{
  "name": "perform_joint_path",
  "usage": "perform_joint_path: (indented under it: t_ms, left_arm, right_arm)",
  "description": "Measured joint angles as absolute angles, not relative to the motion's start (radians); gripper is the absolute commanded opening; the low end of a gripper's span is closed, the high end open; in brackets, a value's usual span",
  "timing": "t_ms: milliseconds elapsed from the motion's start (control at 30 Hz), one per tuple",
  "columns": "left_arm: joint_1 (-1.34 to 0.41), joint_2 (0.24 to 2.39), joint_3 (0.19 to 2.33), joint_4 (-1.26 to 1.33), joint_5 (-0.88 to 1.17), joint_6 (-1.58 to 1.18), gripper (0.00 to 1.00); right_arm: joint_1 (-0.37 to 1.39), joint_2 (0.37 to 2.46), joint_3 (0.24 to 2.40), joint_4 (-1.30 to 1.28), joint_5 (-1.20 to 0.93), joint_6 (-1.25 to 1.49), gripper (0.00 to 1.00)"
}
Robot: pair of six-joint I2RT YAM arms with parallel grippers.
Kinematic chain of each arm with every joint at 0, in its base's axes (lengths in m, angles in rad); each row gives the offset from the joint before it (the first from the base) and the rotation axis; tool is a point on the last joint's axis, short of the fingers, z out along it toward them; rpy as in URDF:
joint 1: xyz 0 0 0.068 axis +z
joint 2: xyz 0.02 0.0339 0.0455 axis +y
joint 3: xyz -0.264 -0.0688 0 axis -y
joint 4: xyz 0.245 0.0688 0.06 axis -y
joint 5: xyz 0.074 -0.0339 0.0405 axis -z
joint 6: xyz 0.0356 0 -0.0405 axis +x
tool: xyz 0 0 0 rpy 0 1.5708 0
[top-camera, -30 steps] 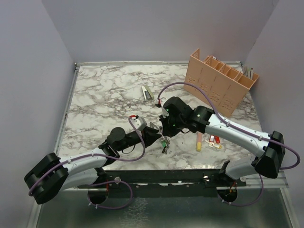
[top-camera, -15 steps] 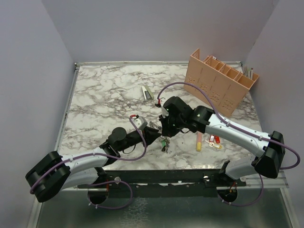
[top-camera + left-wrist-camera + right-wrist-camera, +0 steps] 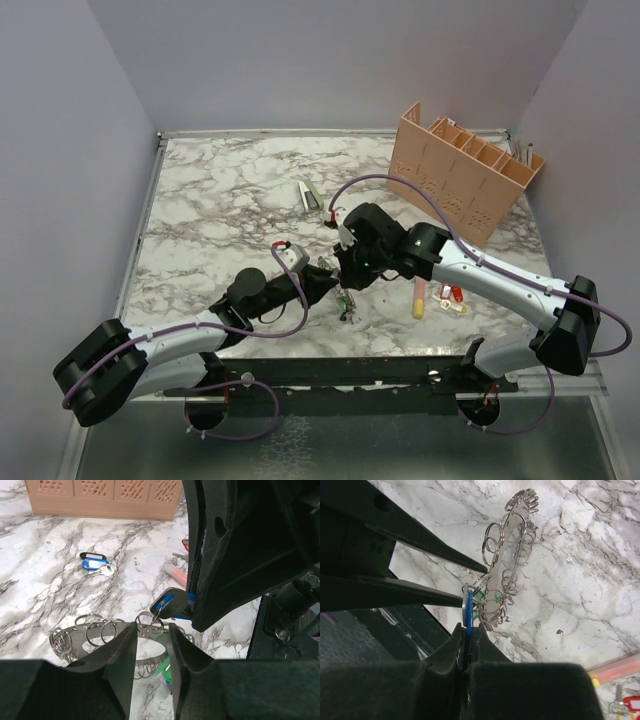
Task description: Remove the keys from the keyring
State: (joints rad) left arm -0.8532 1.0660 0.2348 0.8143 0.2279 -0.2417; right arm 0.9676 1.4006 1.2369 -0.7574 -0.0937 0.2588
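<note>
Right wrist view puts the keyring (image 3: 506, 575) just beyond our right gripper (image 3: 468, 630), whose jaws are pressed together on the head of a blue key (image 3: 468, 616). That key's small loop (image 3: 469, 592) seems to hook onto the near end of the band. The keyring stands on edge there, its long side running up and away from the fingertips. It is a wide grey band hung all round with thin wire loops (image 3: 496, 535), with a green key (image 3: 480, 596) tucked against it.

Our left gripper (image 3: 152, 630) points in from the opposite side, crosswise to the band. Its jaws are partly apart with the band just beyond their tips.

Both arms meet at the keyring, which seems to hang well above the bench (image 3: 220, 200), near its middle. We judge that the next move turns on drawing the blue key back along the right gripper's line.
</note>
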Motion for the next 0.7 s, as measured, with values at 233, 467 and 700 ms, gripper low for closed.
perform_joint_path:
  t_ms: [233,467,700]
  left_arm:
    - [-0.853,0.996,0.224,0.815,0.229,-0.216,0.43]
    - [-0.853,0.946,0.219,0.815,0.247,-0.176,0.44]
    - [-0.853,0.925,0.220,0.800,0.250,-0.124,0.48]
  right_arm:
    - [0.968,1.384,1.237,-0.802,-0.072,0.141,0.01]
    - [0.968,1.379,1.253,-0.871,-0.057,-0.005,0.00]
    - [0.968,1.357,1.291,-0.922,-0.058,-0.184,0.00]
